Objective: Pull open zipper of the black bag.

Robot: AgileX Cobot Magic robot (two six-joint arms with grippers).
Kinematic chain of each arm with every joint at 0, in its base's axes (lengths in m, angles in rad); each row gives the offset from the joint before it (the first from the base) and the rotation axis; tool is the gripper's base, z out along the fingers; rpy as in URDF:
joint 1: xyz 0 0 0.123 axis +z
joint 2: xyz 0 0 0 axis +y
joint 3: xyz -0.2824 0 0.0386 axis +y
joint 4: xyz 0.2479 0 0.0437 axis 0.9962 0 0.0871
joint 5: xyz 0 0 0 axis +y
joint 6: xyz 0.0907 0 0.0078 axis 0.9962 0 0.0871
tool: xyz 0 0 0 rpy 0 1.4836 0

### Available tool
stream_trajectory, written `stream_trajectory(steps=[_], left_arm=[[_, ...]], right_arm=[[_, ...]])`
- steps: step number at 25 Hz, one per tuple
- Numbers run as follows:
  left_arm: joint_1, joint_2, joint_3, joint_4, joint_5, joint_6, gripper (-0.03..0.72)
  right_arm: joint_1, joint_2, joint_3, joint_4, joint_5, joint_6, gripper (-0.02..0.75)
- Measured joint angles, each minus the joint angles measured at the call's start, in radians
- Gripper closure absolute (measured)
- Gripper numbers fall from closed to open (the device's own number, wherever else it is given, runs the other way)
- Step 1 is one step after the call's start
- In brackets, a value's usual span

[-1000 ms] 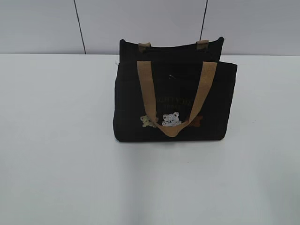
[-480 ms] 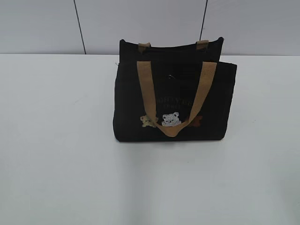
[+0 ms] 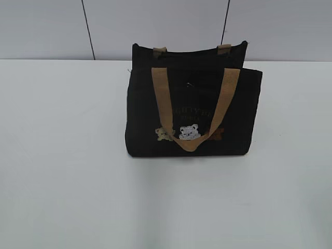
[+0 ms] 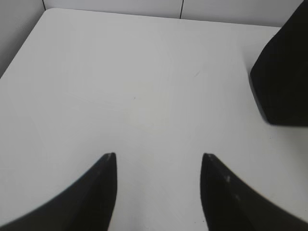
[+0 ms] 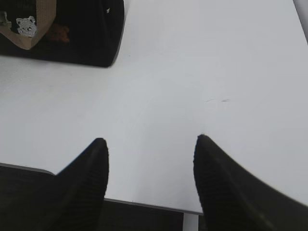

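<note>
A white table (image 3: pixel 62 181) meets a grey panelled wall (image 3: pixel 46 26).

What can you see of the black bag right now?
The black bag is a boxy dark fabric tote standing upright on the white table, roughly centred, near the back wall. A tan webbing handle droops down its front face; the rear handle shows only as two tan tabs at the top edge. Faint gold lettering sits mid-front above three small bear pictures. Nothing but the table touches it; both wrist views show only a corner.
</note>
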Motion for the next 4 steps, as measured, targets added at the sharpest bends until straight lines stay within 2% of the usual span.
stream_trajectory(steps=[4], left_arm=[[0.0, 0.0, 0.0, 0.0, 0.0, 0.0, 0.27]], right_arm=[[0.0, 0.0, 0.0, 0.009, -0.001, 0.0, 0.307]])
